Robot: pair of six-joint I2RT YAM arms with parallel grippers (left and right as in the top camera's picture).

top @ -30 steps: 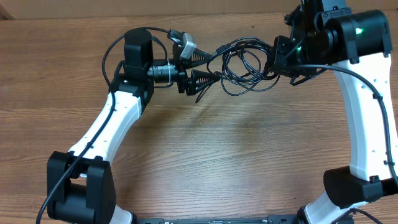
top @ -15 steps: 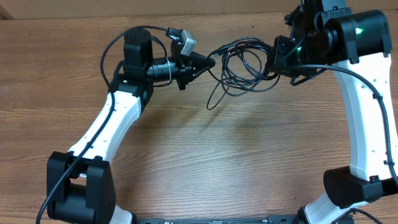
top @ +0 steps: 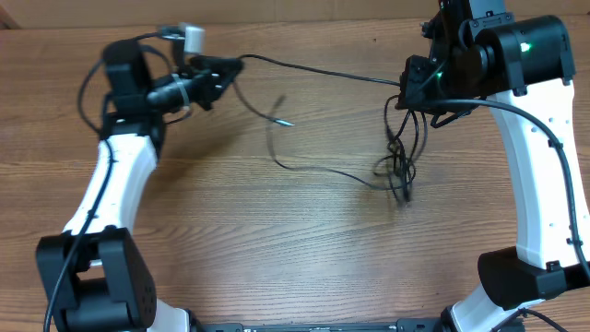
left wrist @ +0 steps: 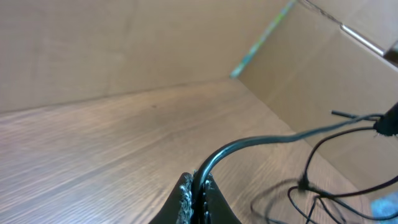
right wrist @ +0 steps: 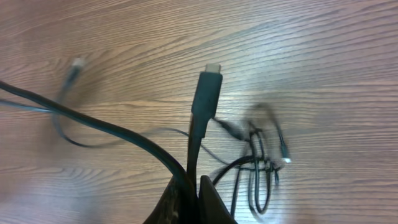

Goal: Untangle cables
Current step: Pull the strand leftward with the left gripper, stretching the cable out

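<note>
The step in hand looks like pulling the cables apart. The left gripper [top: 221, 70] is pinched tight on one black cable [top: 313, 70]. The right gripper [top: 412, 86] is pinched tight on the other end, where the cables [top: 406, 138] bunch up. Between the two grippers this one cable is pulled almost straight. Its long way runs side to side, from one gripper to the other, and it seems to be lifted off the wooden table [top: 277, 267].

Just under the right gripper, toward the robot's own side, the rest hangs down in a small knot [top: 398, 171]. From the knot a thin strand [top: 318, 172] curves along the table toward the left gripper's side. It ends in a small plug tip [top: 287, 122] that lies loose between the grippers. The tip is blurry.

In the right wrist view a flat black plug [right wrist: 208, 87] sticks straight out past the fingers [right wrist: 168, 205], pointing away from the gripper. In the left wrist view the cable comes out of the fingers [left wrist: 183, 199] and bends toward the other arm.

The knot is not open yet. I think the next move is to open the right gripper while the left keeps its grip, so the loops can slip free and not pull tighter.
</note>
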